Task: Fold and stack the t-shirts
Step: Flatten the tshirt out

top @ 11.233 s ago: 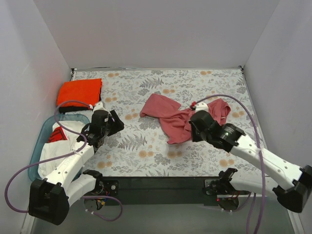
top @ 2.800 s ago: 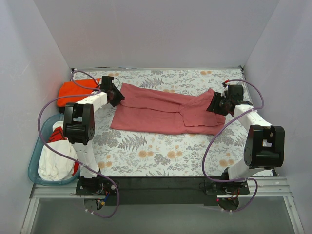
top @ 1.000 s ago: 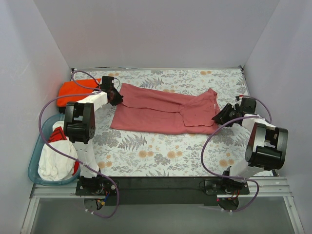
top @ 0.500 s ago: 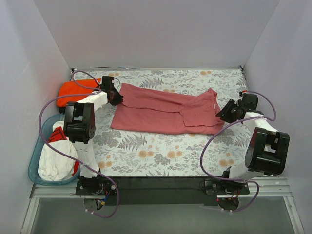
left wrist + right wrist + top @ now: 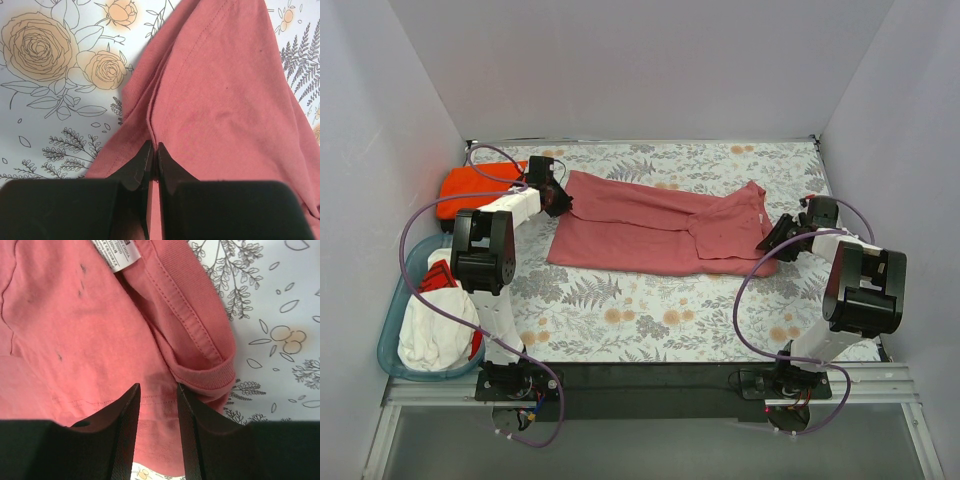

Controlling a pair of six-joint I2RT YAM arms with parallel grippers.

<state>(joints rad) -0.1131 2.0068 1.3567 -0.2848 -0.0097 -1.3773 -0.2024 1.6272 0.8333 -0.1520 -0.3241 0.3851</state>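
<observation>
A worktop (image 5: 650,320) covered in a floral print lay between plain white walls (image 5: 640,70). At its left edge sat a translucent blue tub (image 5: 386,335) holding bunched white cloth (image 5: 430,325) and a bit of red fabric (image 5: 438,275).

The left arm (image 5: 483,255) rises from its base and reaches to the far left side, where the left gripper (image 5: 154,150) has its two black fingers pressed together, pinching a fold of the rose-red shirt (image 5: 225,95). The right arm (image 5: 861,288) is bent steeply at the right side, its wrist low. The right gripper (image 5: 157,388) points leftward with its fingers parted, clamping nothing.
</observation>
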